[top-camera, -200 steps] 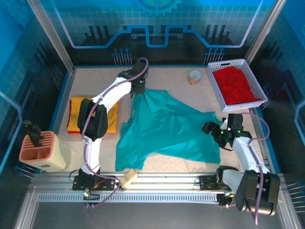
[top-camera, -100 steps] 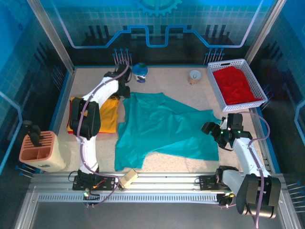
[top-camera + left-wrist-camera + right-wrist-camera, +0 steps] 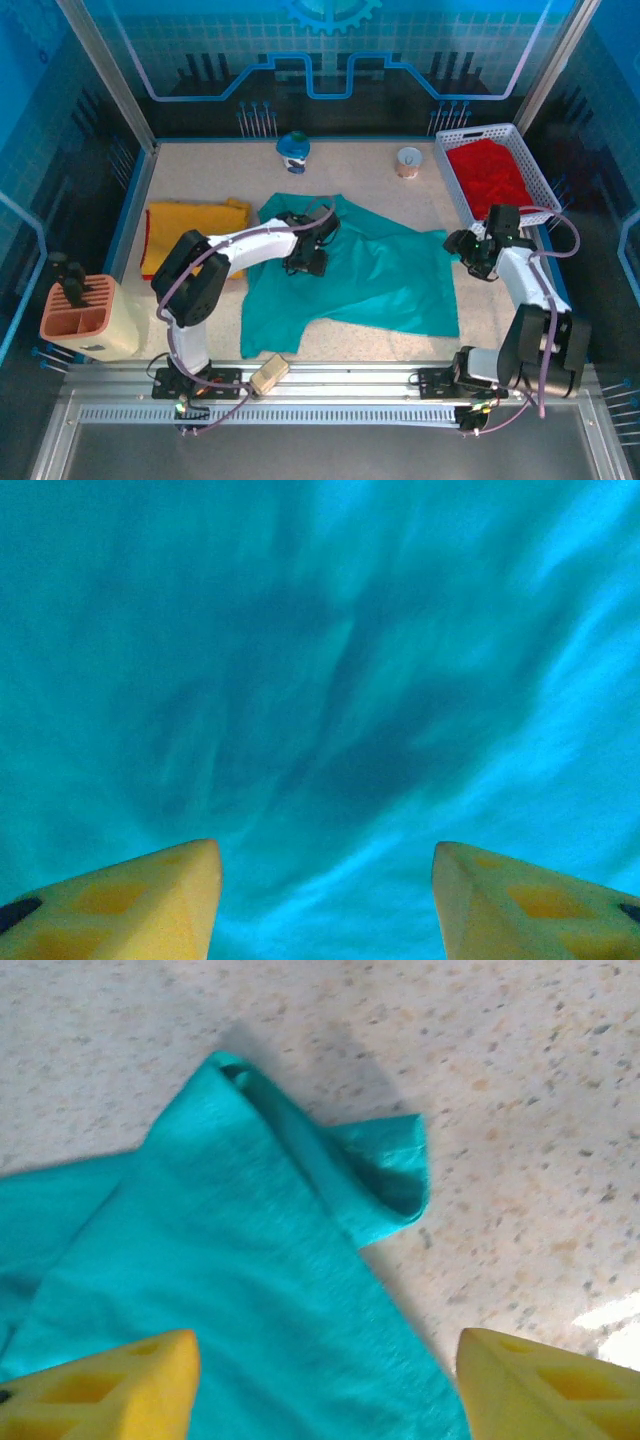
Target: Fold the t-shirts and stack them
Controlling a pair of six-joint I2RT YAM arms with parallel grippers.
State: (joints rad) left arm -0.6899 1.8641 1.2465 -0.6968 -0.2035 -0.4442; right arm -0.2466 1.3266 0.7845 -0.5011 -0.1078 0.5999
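Presently the teal t-shirt [image 3: 380,280] lies spread on the table [image 3: 350,170]; left gripper [image 3: 325,855] hovers over its cloth, jaws apart, empty; right gripper [image 3: 325,1345] above its folded corner, likewise apart, empty.

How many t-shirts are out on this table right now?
3: a teal one spread mid-table, a yellow one folded at the left, a red one in the white basket at the right. Others may lie hidden beneath.

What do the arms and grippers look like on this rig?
The left arm and right arm have white links, black joints and purplish cables looping alongside. The left gripper and right gripper have yellow, wedge-shaped fingers.
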